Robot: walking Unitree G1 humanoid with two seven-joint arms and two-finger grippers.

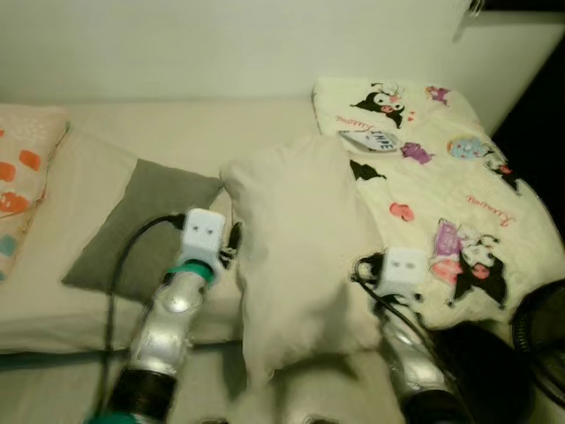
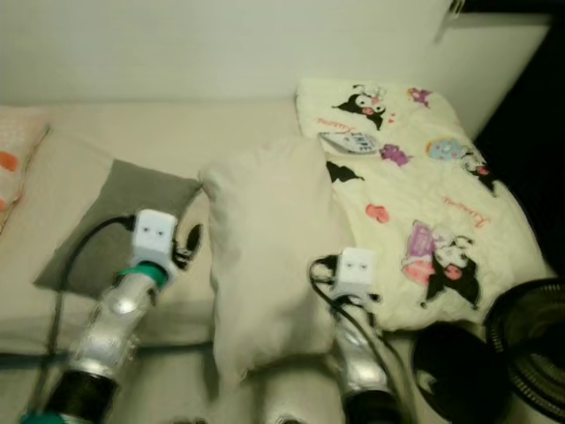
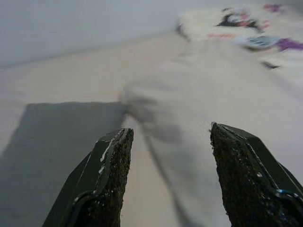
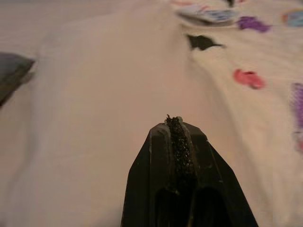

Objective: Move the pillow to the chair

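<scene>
Now pillow [image 1: 296, 256] lies between arms; left gripper [image 3: 170, 182] spread, right gripper [image 4: 177, 124] pressed together, empty. Pillow still unpinched.

Head pair looks down at the bed [image 1: 221, 124]; wrist views skim the pillow [image 3: 222, 94] closely

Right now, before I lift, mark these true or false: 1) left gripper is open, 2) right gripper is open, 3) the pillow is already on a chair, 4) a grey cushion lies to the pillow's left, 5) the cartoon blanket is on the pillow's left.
1) True: the left gripper has its fingers spread at the pillow edge.
2) False: the right gripper is shut, its fingers pressed together above the pillow.
3) False: it is at the bed, between both arms.
4) True: the grey cushion lies on its left.
5) False: the cartoon blanket is on its right.
</scene>
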